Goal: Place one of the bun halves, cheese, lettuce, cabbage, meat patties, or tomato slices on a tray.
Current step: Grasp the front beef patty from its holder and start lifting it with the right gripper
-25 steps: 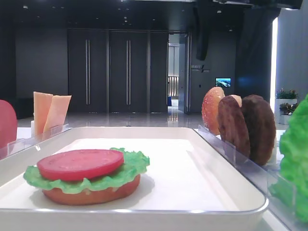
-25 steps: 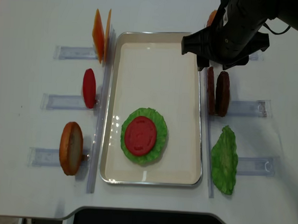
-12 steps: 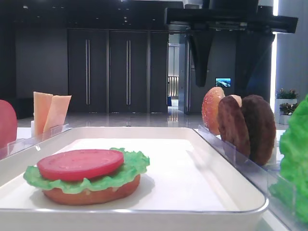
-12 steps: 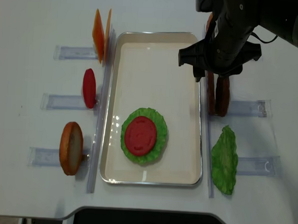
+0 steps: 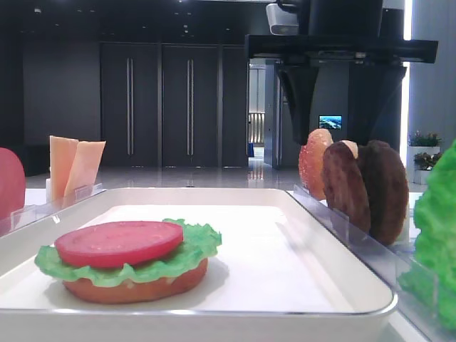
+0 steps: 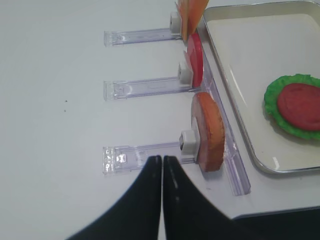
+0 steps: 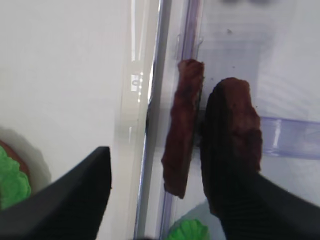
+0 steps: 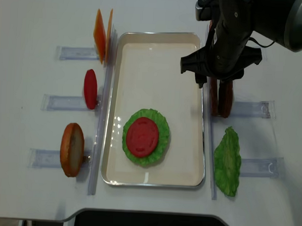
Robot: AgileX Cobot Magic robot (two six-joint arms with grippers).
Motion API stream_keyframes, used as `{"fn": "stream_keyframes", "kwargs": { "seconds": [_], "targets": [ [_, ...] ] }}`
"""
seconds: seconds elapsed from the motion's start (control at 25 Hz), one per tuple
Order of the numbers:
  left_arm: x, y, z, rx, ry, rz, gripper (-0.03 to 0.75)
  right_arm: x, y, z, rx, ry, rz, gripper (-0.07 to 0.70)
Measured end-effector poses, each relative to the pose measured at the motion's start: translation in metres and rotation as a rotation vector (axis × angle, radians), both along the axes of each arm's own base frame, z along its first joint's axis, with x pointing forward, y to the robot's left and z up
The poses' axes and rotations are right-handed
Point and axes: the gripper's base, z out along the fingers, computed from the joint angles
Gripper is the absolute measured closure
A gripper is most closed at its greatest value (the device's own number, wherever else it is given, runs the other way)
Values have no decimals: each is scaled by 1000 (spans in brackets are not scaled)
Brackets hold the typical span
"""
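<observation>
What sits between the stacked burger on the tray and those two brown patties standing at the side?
Bare white tray floor, then its raised rim and a clear rack edge, lie between the stack and the patties, seen in the overhead view.

The black right gripper (image 8: 215, 82) hangs fingers-down over the two upright dark brown meat patties (image 8: 220, 99), jaws partly open and straddling only the one nearer the tray. The black left gripper (image 6: 162, 165) sits fairly high, fingers pressed together.

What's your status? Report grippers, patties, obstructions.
Right gripper open, straddling only the meat patty nearer the tray, nothing gripped. Left gripper shut, empty. Patties upright in rack beside the tray. Nothing in the way.
</observation>
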Motion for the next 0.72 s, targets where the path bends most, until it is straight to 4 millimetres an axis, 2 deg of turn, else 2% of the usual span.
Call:
{"fn": "stream_keyframes", "kwargs": {
  "seconds": [0.72],
  "targets": [
    [0,0,0,0,0,0,716,2,1,0,12,-21,4,216]
  ]
}}
